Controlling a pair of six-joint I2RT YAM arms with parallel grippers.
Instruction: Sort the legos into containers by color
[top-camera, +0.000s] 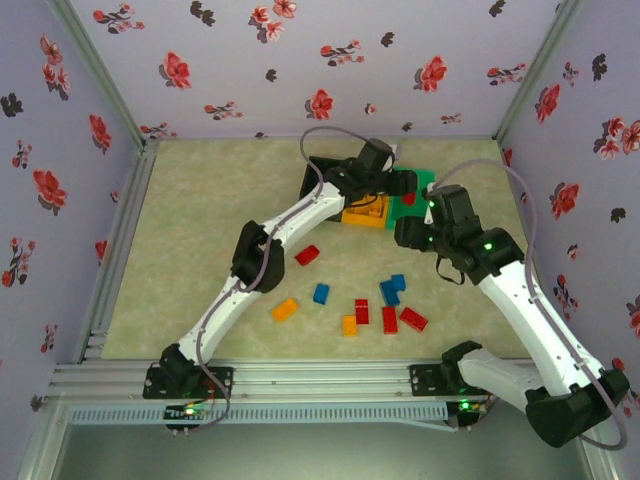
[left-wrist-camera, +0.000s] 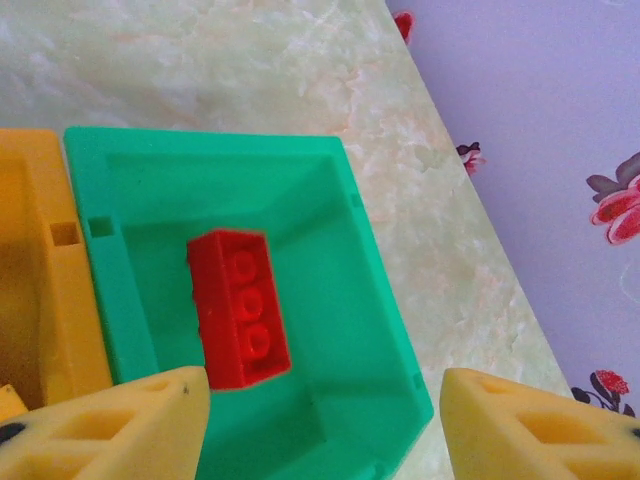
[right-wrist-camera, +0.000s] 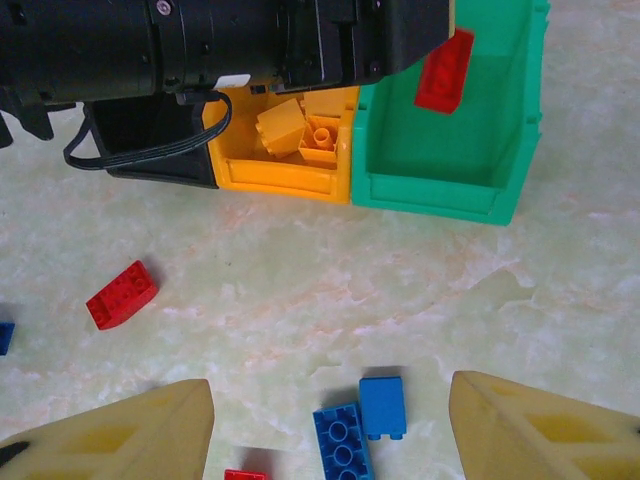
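Observation:
The containers stand joined in a row: black, orange and green. My left gripper hangs open over the green bin. A red lego sits tilted inside that bin, clear of both fingers; it is the red lego near the bin's middle. Orange legos lie in the orange bin. My right gripper is open, high over two blue legos on the table, holding nothing. The left arm hides most of the black bin.
Loose legos are scattered in front of the bins: red, blue, orange, orange, several red around and blue. Flowered walls enclose the table on three sides. The two grippers are close together by the bins.

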